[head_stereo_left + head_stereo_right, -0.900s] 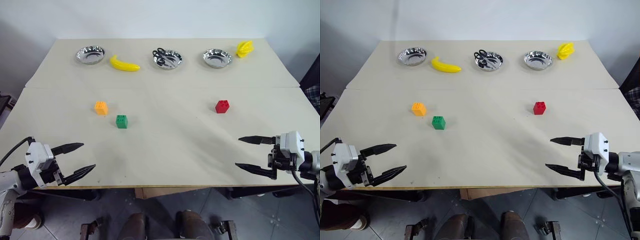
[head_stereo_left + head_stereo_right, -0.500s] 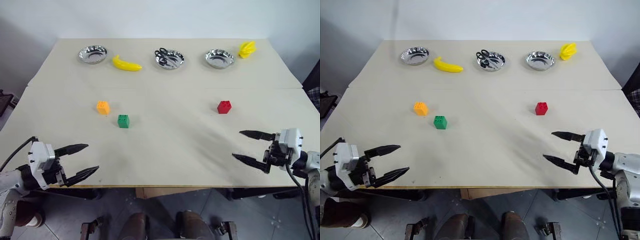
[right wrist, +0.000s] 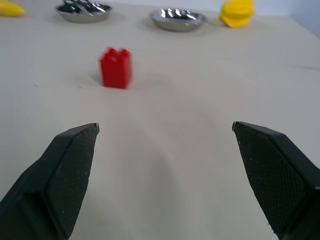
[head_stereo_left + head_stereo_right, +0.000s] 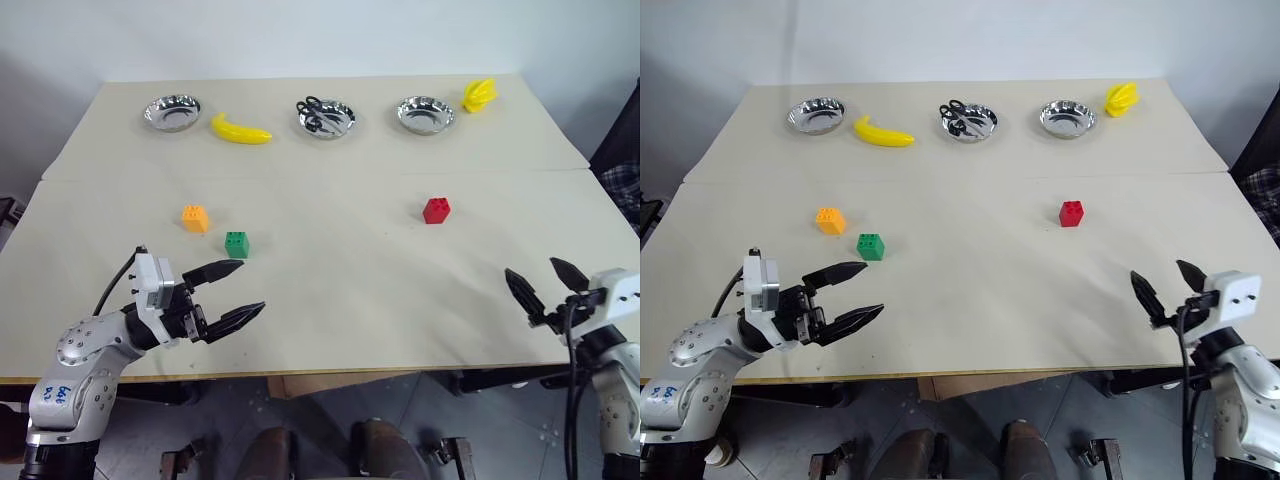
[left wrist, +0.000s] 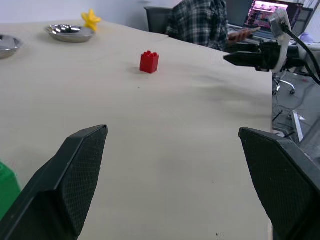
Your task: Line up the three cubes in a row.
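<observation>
— Grippers first: how did they stand?

— Left gripper (image 4: 233, 291) hovered over the near left part of the table (image 4: 330, 300), fingers spread wide and empty, pointing toward the middle. Right gripper (image 4: 546, 285) hung at the near right edge, also spread and empty.

— And the cubes?

— Green cube (image 4: 237, 244) sat just beyond the left fingertips, apart from them. Orange cube (image 4: 195, 218) lay near it, slightly farther and to the left, not touching. Red cube (image 4: 436, 210) stood alone well to the right, beyond the right gripper, with bare tabletop between.

— Anything in the way?

— Nothing lay between the cubes. Farther back ran a row: a steel bowl (image 4: 171, 111), a banana (image 4: 238, 130), a middle bowl (image 4: 326, 118) holding black scissors (image 4: 313, 109), a third bowl (image 4: 424, 114), and a yellow star fruit at the far right corner. In the left wrist view, a person in a plaid shirt (image 5: 202, 22) sat past the table.
</observation>
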Motion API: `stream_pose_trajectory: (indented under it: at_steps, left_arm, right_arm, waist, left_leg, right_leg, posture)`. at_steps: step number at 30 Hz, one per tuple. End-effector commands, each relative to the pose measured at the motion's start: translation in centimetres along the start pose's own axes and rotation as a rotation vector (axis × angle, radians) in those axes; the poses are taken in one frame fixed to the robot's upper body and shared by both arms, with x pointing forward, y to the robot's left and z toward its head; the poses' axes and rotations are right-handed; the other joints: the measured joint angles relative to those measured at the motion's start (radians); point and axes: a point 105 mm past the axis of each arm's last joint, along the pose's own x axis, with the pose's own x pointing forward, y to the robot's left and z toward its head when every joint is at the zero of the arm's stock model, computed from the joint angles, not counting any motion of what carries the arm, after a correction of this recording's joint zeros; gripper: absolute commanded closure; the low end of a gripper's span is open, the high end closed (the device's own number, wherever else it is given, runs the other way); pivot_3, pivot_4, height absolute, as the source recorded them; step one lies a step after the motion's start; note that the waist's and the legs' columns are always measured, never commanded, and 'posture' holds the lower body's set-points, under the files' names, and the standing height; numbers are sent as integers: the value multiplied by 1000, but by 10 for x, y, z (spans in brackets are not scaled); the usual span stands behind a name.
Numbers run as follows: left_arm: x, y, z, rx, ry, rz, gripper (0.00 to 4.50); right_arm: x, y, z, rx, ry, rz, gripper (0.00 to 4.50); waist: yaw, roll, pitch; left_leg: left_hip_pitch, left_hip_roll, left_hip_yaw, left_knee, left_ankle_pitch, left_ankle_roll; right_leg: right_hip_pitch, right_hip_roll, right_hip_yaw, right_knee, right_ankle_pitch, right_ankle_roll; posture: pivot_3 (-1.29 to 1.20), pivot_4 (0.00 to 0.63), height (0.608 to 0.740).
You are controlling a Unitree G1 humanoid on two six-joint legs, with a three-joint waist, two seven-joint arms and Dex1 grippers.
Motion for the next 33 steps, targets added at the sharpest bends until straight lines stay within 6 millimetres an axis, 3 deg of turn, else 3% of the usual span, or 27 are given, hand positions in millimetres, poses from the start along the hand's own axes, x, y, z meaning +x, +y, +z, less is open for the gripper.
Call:
stream_pose_trajectory:
  at_steps: [1, 5, 13, 19, 29, 33]
  left_arm:
    - [-3, 6, 6, 56, 17, -4, 36]
    - [0, 9, 9, 91, 21, -29, 36]
    - [15, 0, 8, 110, -9, -65, 36]
    - [20, -2, 5, 105, -24, -60, 36]
    - [25, -5, 2, 107, -33, -56, 36]
    - [25, -5, 1, 107, -33, -52, 0]
  right_arm:
    - [25, 20, 7, -36, 63, 38, 0]
    - [59, 26, -3, -38, 197, -58, 0]
    - [121, 31, 1, -22, 221, -257, 0]
    - [145, 34, -3, 77, 226, -308, 0]
    - [169, 39, 2, 51, 156, -314, 0]
    - [173, 43, 5, 53, 126, -289, 844]
  waist:
    - [-1, 0, 0]
    - [-1, 0, 0]
    - [-2, 0, 0]
    - [-5, 0, 0]
    - [-8, 0, 0]
    - [-8, 0, 0]
  left_leg:
    - [0, 0, 0, 0, 0, 0]
    - [0, 0, -1, 0, 1, 0]
    - [-2, -1, -1, -1, 1, 0]
    - [-3, -1, -1, -1, 1, 0]
    - [-2, -1, -1, -1, 1, 0]
    - [-2, -1, -1, -1, 1, 0]
  right_leg:
    - [0, 0, 0, 0, 0, 0]
    - [-1, 0, 0, 0, 0, 0]
    - [-3, -1, 0, 0, 0, 0]
    - [-4, 0, 0, 6, 0, 0]
    - [-4, 0, 0, 7, 0, 0]
    - [-4, 0, -1, 7, 0, 0]
  posture:
    - [0, 150, 740]
    - [0, 150, 740]
    - [0, 150, 740]
    - [0, 150, 740]
    - [0, 150, 740]
    - [0, 150, 740]
